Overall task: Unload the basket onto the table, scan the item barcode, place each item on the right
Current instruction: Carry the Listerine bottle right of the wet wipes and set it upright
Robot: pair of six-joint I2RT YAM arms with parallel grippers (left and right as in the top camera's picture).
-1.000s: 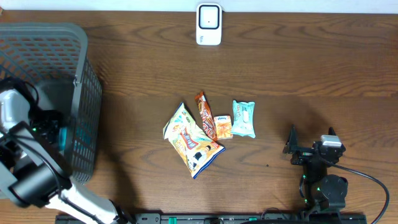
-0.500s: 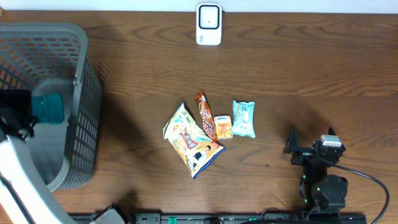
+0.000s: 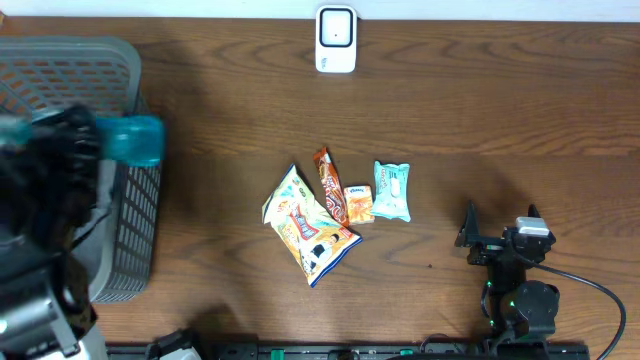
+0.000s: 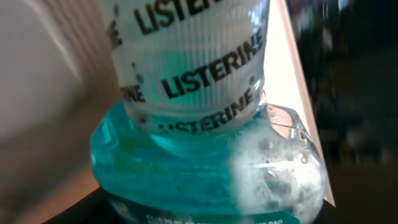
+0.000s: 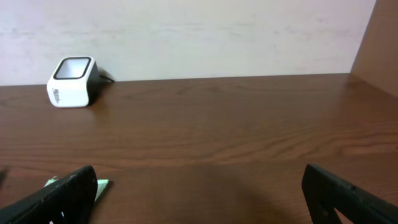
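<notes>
While the right gripper (image 3: 500, 228) sits parked, the Listerine bottle (image 3: 135, 140) hangs over the basket (image 3: 60, 60)

Up on the left, the left gripper (image 3: 95, 145) has its fingers clamped on the teal bottle, blurred, right above the grey basket's right rim. On the table's right side the right gripper's fingers stand wide apart, gripping nothing. The white scanner (image 3: 336, 38) stands at the far edge, well apart from the bottle.

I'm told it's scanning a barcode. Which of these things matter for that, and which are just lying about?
For the job: Listerine bottle, white scanner.
Lying about for now: yellow snack bag, long orange wrapper, small orange packet, pale green packet, grey basket.
</notes>
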